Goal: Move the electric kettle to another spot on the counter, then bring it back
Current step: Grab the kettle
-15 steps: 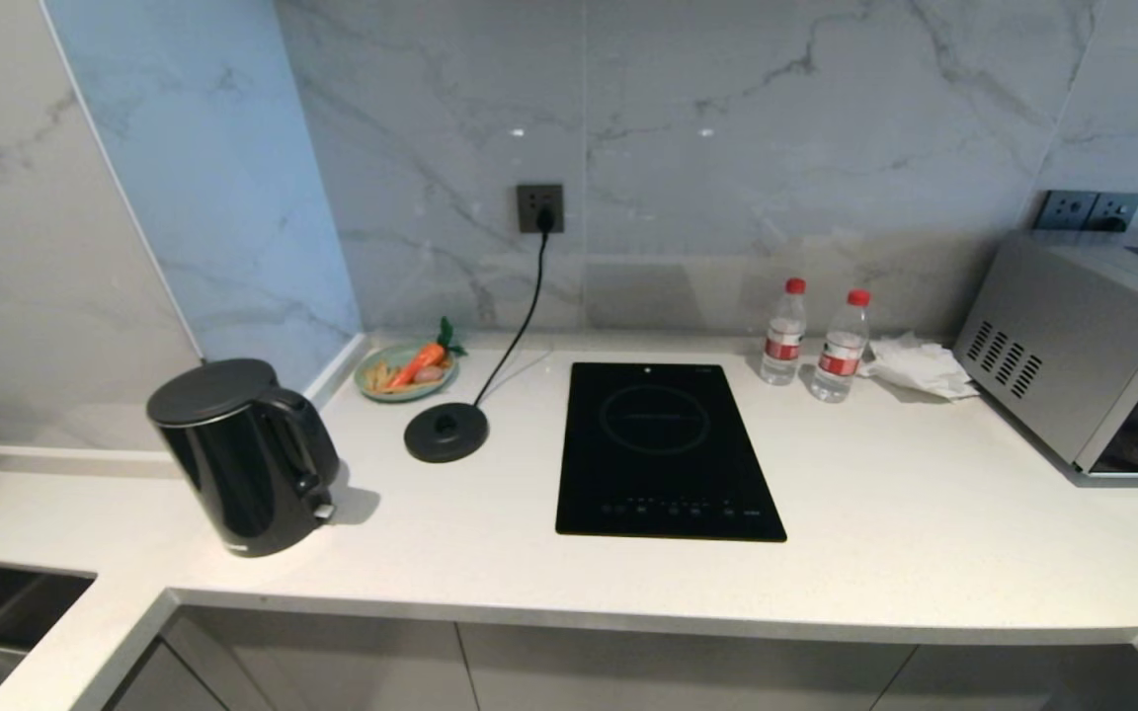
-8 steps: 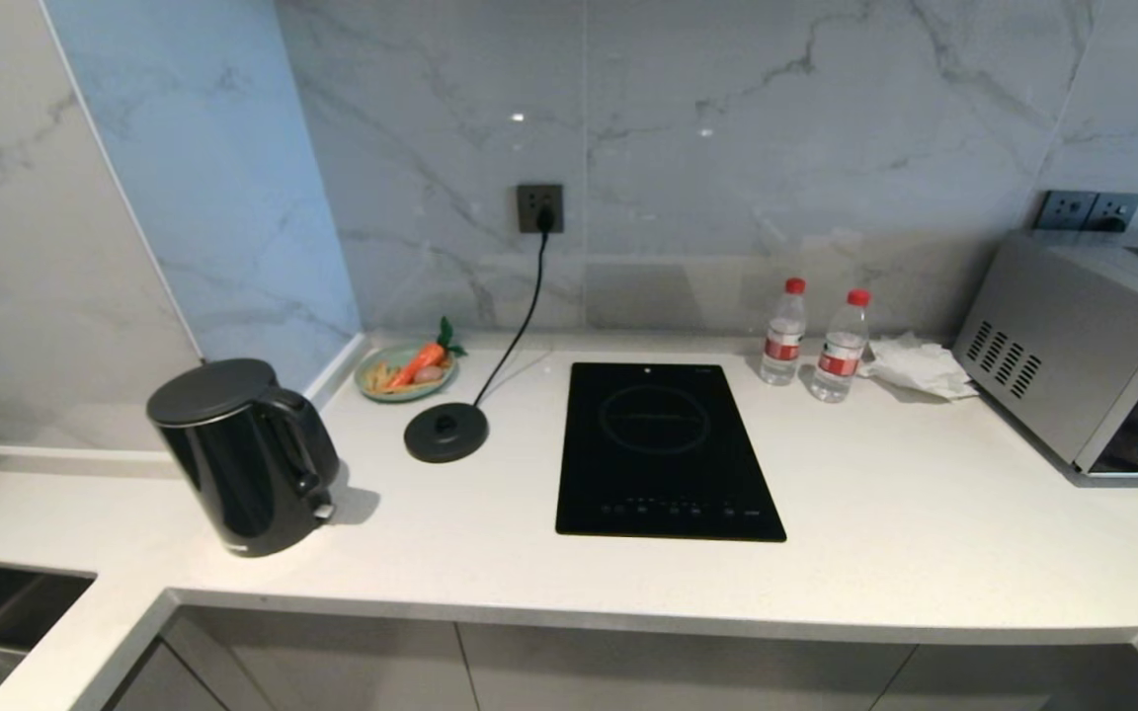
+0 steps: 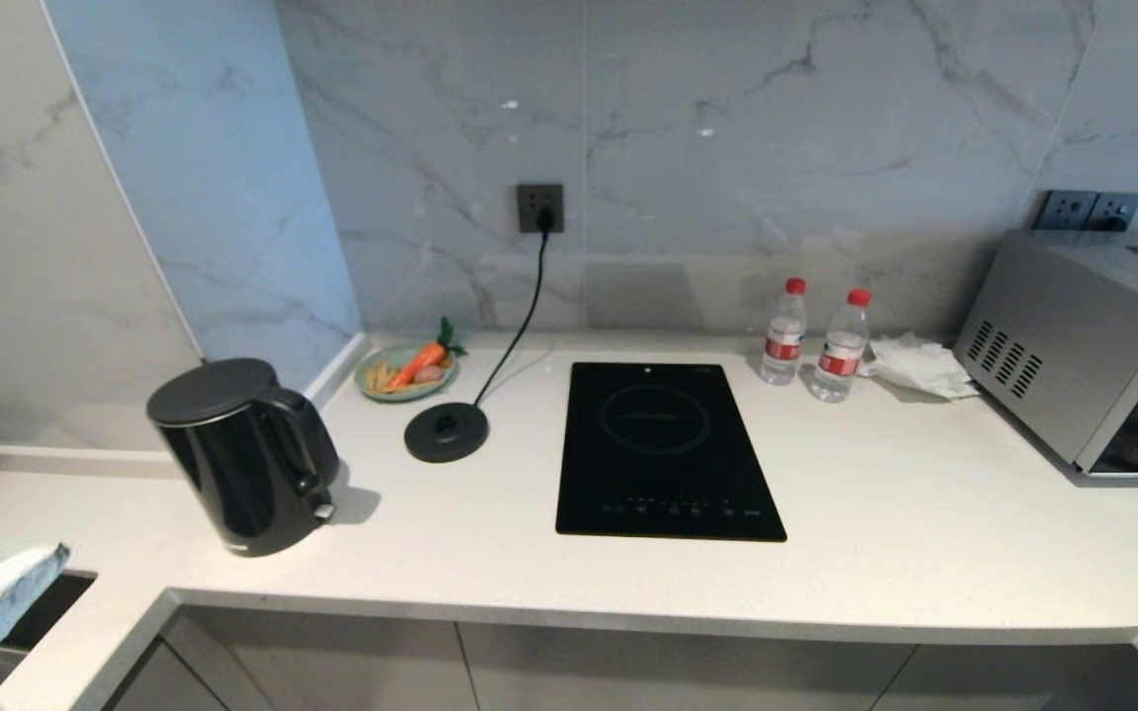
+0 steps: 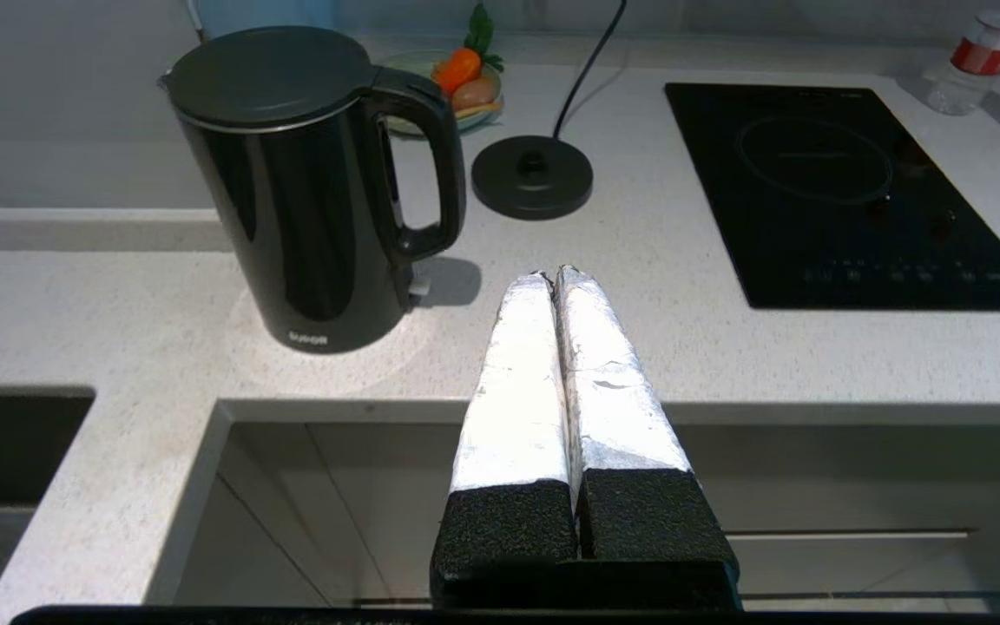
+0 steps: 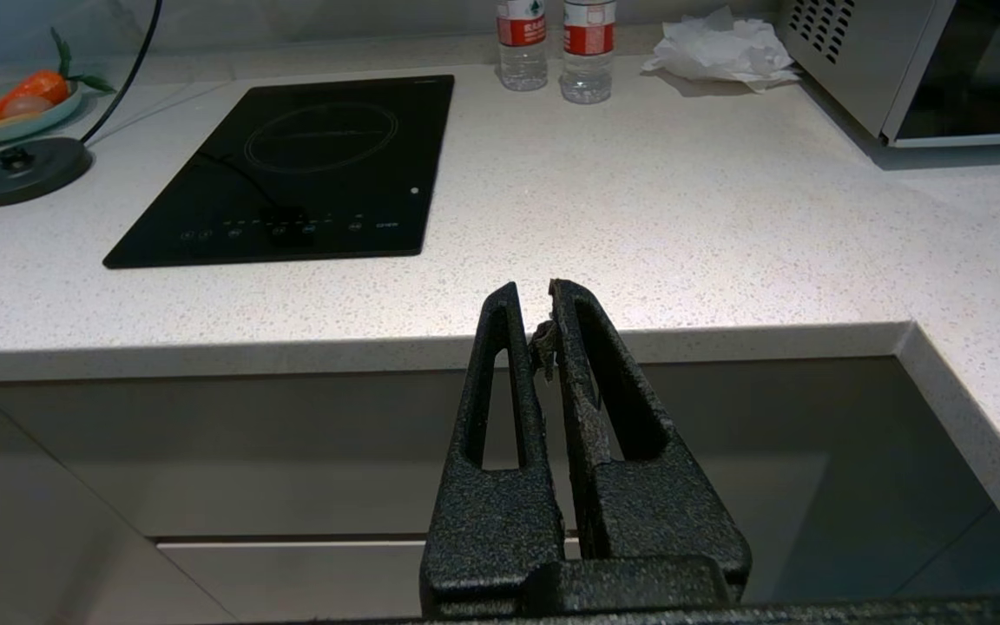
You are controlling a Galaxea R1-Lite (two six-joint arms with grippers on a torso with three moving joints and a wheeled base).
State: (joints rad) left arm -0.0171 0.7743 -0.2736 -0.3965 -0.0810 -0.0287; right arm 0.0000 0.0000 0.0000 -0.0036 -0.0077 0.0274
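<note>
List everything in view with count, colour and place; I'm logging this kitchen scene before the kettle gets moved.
electric kettle: one, glossy black, on the counter's left part, off its base
counter: one, white speckled, U-shaped
power base: one, black, corded, right of the kettle
plate of food: one, green, carrot on it, by the back wall
induction hob: one, black, centre
water bottles: two, clear with red caps, behind the hob's right corner
crumpled tissue: one, white, beside the bottles
microwave: one, silver, far right
left gripper: one, white-wrapped, shut, before the counter edge
right gripper: one, black, shut, before the counter edge
</note>
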